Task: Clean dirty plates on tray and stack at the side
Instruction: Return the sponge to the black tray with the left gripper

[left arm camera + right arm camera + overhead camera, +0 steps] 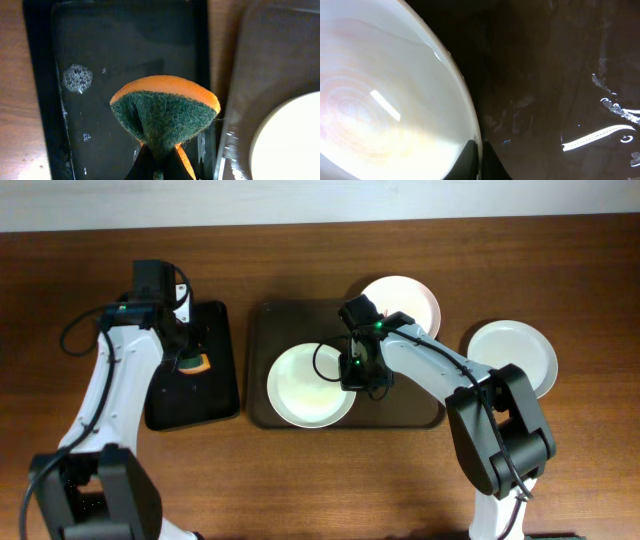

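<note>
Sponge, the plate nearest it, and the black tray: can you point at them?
sponge [165, 112], left wrist view, green scrubby side.
plate [300, 385], overhead view, its white middle.
black tray [205, 398], overhead view, bare bottom corner.

Left arm [118, 385] extended forward; left gripper [186, 358] pointing down, jaws clamped on sponge [165, 112]. Right arm [440, 365] reaching left (elbow bent); right gripper [357, 373] low, jaws closed across plate [380, 100] rim.
</note>
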You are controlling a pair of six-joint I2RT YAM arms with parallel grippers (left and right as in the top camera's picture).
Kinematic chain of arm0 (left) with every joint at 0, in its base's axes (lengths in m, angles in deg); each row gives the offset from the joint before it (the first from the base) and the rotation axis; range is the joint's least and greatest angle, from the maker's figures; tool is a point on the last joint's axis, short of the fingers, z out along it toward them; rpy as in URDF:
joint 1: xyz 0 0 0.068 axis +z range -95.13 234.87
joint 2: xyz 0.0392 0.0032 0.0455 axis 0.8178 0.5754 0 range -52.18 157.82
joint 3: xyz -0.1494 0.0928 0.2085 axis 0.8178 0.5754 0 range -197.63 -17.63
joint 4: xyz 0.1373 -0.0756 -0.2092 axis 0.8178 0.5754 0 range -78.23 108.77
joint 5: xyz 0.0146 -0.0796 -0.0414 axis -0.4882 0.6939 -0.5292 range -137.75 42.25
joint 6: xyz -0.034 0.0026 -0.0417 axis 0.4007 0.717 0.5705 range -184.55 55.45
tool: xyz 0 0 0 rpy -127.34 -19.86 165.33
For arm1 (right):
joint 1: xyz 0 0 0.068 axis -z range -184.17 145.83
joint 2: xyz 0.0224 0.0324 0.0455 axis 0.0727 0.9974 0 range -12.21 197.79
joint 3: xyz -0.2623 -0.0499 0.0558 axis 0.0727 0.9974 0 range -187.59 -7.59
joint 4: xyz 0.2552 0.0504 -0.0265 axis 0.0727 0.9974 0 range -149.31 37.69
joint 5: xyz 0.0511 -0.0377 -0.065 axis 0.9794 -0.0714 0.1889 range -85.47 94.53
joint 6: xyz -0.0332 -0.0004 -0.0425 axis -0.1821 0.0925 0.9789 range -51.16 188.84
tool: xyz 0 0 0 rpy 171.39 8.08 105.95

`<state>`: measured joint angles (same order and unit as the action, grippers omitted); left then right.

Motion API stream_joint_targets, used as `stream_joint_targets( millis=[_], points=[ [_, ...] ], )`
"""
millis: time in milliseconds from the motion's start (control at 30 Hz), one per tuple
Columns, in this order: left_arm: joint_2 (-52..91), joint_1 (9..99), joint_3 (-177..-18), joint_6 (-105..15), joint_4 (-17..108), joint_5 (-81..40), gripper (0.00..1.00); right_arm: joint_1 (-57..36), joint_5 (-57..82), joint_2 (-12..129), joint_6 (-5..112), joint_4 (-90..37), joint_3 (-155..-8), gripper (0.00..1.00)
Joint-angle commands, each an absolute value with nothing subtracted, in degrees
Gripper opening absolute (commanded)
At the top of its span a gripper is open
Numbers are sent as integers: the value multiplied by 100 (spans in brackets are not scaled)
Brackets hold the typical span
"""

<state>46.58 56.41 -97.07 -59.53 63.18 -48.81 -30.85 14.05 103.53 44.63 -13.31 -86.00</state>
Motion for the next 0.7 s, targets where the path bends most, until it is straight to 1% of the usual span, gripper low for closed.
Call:
stream_joint_targets(
  millis=[0,167,300,367,400,433,500,667],
  points=[
    [5119,5659,-9716,-5750,6327,-5338,0,-3117,1292,10355,4500,-1259,-8548,4],
    [5554,5659,-9716,-5752,6303,-5338,0,-3117,1294,10355,4500,-1259,-8550,4],
    [5701,5659,-9716,-5752,6218,-5338,9,-3117,1292,10355,4500,-1259,-8550,4],
    [5701,5659,-9716,-5754,6203,-5338,21,-3117,1292,10355,4500,-1261,-8550,4],
    [5701,5659,-9716,-5754,6192,-5340,35,-3117,1292,10355,4500,-1261,-8548,4],
    [5701,5659,-9716,-5756,6181,-5340,47,-3117,1294,10355,4500,-1261,-8550,4],
    [5701,5659,-9716,-5756,6172,-5340,53,-3117,1294,10355,4500,-1261,-8548,4],
    [5701,5659,-9716,-5778,6006,-5366,56,-3117,1294,10355,4500,-1261,-8548,4]
  ],
)
